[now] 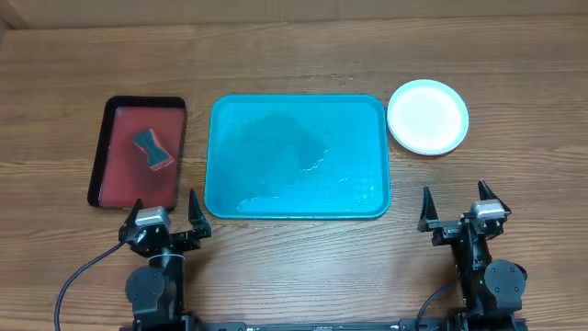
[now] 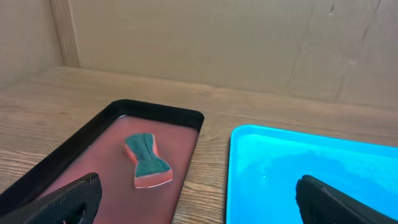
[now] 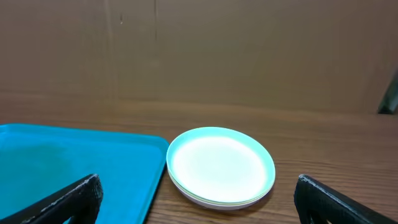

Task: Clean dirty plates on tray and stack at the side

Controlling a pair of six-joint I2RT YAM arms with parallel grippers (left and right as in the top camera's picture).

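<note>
both arms sit folded low at the near edge of the wooden counter (image 1: 294, 55), each with its wrist level and its fingers aimed at the far side. the left hand (image 1: 165, 204) is spread wide with nothing between its fingers. it is lined up with the strip of counter between the dark red tray (image 1: 115, 175) and the near left corner of the teal tray (image 1: 276, 138). the right hand (image 1: 454, 195) is just as wide and also grips nothing. it stands to the right of the teal tray's near right corner, with the plates (image 1: 428, 117) straight ahead of it but well apart. neither hand touches anything.

the plates lie stacked on the counter just beside the teal tray's far right corner, off the tray. the top one has a pale mint rim, and in the right wrist view the edges of the lower ones show under it. the teal tray lies flat in the middle, with a wet sheen and small droplets on its floor. on the dark red tray lies a waisted sponge (image 1: 153, 152), green on top and red beneath.
</note>
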